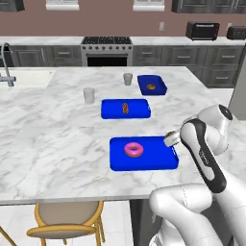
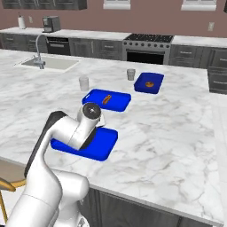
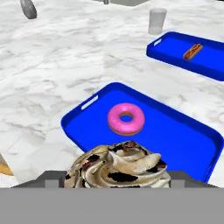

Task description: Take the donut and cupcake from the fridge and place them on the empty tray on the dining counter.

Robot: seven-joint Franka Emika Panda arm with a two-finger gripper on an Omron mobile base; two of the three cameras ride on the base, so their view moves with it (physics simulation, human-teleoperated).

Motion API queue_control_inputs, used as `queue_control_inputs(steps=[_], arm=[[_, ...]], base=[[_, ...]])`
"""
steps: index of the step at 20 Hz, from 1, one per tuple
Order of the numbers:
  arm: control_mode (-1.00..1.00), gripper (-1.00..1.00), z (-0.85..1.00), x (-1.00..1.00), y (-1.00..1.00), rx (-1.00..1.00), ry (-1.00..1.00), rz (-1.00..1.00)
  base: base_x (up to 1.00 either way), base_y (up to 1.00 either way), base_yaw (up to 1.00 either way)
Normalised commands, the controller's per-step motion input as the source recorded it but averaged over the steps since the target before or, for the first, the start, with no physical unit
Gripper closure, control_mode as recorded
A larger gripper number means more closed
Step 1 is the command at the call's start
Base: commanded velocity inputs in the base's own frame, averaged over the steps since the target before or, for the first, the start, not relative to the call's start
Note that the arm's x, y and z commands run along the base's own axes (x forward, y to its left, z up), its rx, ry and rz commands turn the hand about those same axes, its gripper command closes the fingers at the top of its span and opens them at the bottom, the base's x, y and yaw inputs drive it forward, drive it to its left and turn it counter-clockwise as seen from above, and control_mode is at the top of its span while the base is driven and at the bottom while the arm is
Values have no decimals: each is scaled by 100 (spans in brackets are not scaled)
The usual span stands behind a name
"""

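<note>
The pink donut [image 3: 126,118] lies in the near blue tray [image 3: 183,140] on the marble desk [image 1: 53,134], while the jaws of the gripper [image 3: 116,183] grip the swirl-frosted cupcake [image 3: 116,168] just above the tray's near edge, two smaller trays, one with a hot dog and one with a pastry, standing beyond.

a home kitchen, rendered. a large white marble dining counter [image 1: 57,139] fills the middle, with a sink and tap [image 2: 39,60] set in at one end and a wooden chair [image 1: 67,222] tucked under its edge. dark grey cabinets [image 1: 43,55] line the back wall around a stove [image 1: 107,48], with a toaster oven [image 1: 202,30] and a coffee machine [image 2: 51,23] on top.
</note>
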Motion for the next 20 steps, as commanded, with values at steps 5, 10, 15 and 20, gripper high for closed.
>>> queue_control_inputs(steps=[5,10,15,20], arm=[[-100,100,-33,1,-4,17,-6,0],[-100,100,-20,7,-6,2,-15,2],[-100,100,-32,18,-6,-2,-32,2],[-100,100,-22,24,-2,-1,-19,2]], base=[[0,0,0],[0,0,0],[0,0,0],[0,0,0]])
